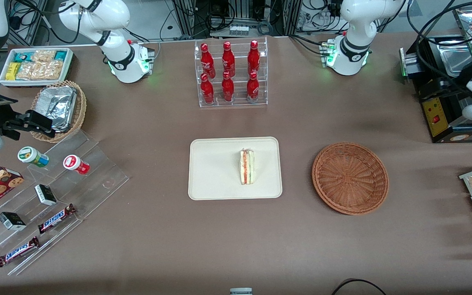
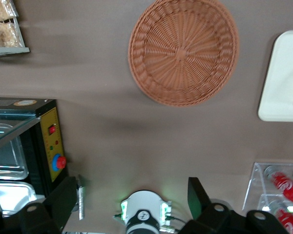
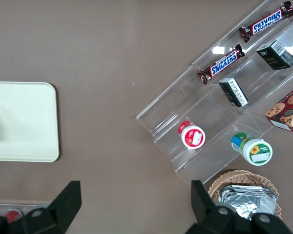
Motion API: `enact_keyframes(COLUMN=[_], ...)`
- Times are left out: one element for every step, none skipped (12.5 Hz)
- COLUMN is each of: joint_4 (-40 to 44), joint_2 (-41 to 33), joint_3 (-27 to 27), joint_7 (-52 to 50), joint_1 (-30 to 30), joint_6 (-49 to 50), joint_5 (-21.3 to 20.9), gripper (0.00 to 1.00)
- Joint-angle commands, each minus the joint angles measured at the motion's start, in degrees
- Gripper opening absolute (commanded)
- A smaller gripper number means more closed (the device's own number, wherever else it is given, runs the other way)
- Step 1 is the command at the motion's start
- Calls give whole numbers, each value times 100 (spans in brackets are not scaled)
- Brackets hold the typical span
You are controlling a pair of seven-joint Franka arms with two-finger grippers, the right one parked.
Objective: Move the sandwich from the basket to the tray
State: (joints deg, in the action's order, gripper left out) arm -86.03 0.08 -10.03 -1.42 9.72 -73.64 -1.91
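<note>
The sandwich (image 1: 247, 166) is sitting on the tray (image 1: 215, 172), toward the edge that faces the basket (image 1: 350, 178), and the basket is lying bare, with nothing on its woven floor in either the front view or the left wrist view; so, as I am reading it, the job is not looking done; the sandwich still has to be picked up and moved into the basket.

The gripper (image 2: 132, 207) is hanging high above the surface, well apart from both basket and tray, out toward the working arm's end; its 2 dark fingers (image 2: 198, 197) are standing wide apart with only brown surface and the arm's own base showing between them, and they are gripping nothing.

The sandwich is resting with its layered cut face turned up toward the front camera, red, green and yellow stripes showing between 2 pale bread sides; its long axis is running from the nearer edge of the tray toward the bottle rack (image 1: 231, 73), roughly square to the tray's long sides; the end nearer the rack is looking slightly narrower, though I cannot tell for sure which end is the point of the wedge; it is lying well inside the rim, touching no edge.
</note>
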Motion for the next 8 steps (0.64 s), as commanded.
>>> enact_keyframes(joint_4=[-477, -459, -441, -424, -424, -415, -311, -275], joint_2=[-360, -342, -342, -325, -316, -324, -290, -220], joint_3=[570, 711, 782, 783, 774, 774, 783, 774], joint_7=[458, 458, 449, 415, 397, 371, 344, 335], joint_1=[-207, -277, -365, -453, -497, -506, -506, -515], joint_6=[-168, -186, -195, -203, -230, -239, -247, -247], joint_5=[172, 321, 323, 262, 252, 339, 436, 428], gripper=[100, 100, 100, 100, 100, 100, 100, 100])
